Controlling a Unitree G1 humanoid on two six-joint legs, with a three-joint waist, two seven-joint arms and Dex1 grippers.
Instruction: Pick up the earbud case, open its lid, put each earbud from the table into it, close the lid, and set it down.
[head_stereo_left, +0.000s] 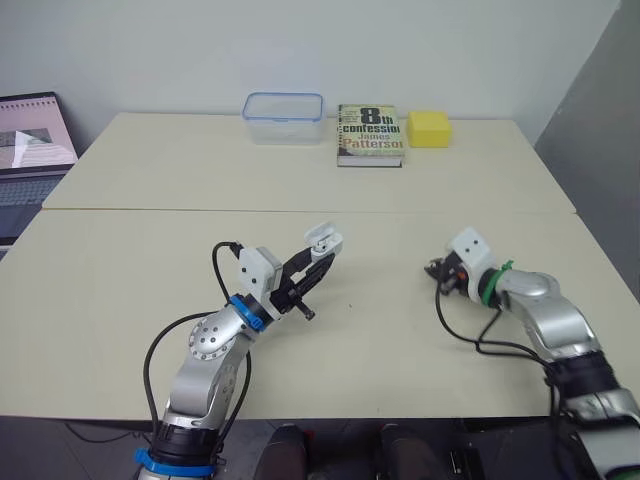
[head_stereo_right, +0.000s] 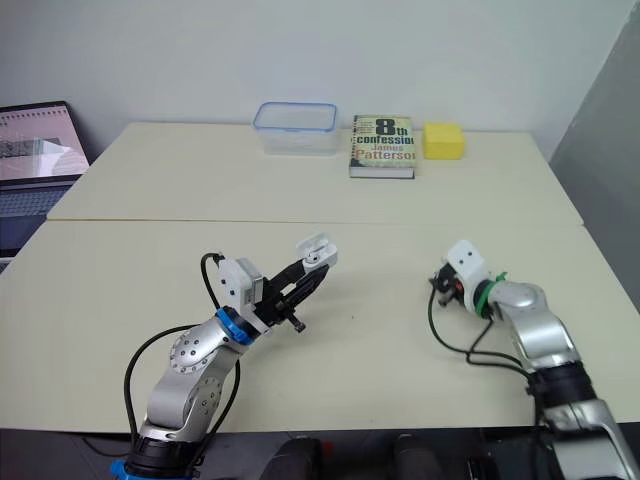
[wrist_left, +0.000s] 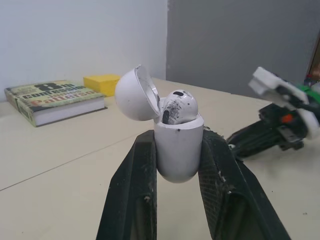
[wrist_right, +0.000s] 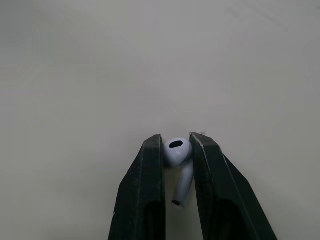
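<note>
Right wrist view: right jaws clamp one earbud (wrist_right: 177, 152)

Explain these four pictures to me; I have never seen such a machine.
This is a humanoid robot with two arms, each ending in a two-fingered end effector. The two wide pictures come from cameras on its head, looking down over a table. The two close pictures come from cameras on its wrists. The left end effector grips a white case with its lid open and one earbud inside. The right end effector pinches a second earbud. At the table's far edge lie a book, a clear box and a yellow block; a laptop sits off to the left.
</note>
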